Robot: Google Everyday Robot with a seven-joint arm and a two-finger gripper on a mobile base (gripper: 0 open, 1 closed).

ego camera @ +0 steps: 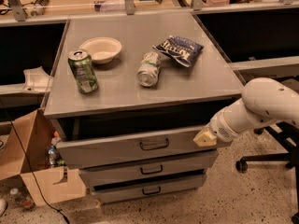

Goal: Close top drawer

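The top drawer [107, 149] stands pulled out beneath the counter [196, 80], its dark tray gap showing; the gripper [205, 138] sits at the right end of the drawer front, seemingly touching it; it is clenched shut.

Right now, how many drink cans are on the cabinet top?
2. A green can stands upright at the left, beside the bowl; a pale can lies on its side near the chip bag. The gripper is at the right front corner of the top drawer.
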